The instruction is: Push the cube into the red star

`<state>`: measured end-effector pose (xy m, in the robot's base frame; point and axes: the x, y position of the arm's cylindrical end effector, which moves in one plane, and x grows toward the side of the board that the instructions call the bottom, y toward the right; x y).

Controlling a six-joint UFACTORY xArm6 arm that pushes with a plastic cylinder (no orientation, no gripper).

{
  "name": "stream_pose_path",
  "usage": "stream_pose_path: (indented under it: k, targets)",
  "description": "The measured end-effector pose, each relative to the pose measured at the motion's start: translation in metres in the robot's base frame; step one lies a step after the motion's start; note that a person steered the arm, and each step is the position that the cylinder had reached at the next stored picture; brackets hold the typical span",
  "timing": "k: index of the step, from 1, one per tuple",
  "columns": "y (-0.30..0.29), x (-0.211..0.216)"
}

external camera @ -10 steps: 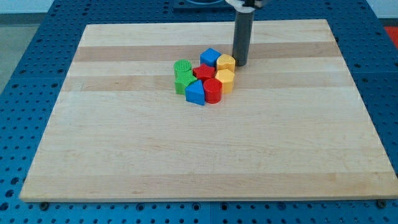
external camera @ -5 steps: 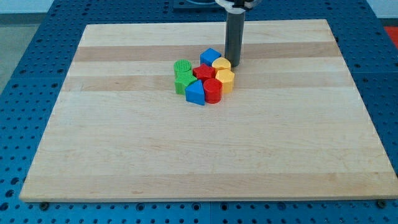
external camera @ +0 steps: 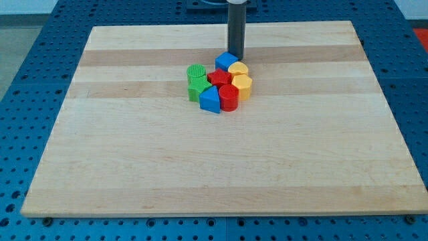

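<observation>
Blocks sit bunched together just above the middle of the pale wooden board [external camera: 134,167]. My tip [external camera: 237,57], the end of a dark rod with no jaws to open or close, stands just above the blue cube [external camera: 226,61] at the cluster's top. The red star [external camera: 219,77] lies directly below the cube, touching it, with yellow blocks [external camera: 241,86] to its right and green blocks [external camera: 196,82] to its left.

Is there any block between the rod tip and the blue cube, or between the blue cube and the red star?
Nothing visible stands in either gap. My tip is just above and right of the blue cube in the view, no block between. The red star lies directly below the cube, apparently touching it.
</observation>
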<state>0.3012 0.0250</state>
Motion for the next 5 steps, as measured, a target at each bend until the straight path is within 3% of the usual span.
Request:
stream_pose_path:
  k: [5]
  targets:
    - [-0.024, 0.006]
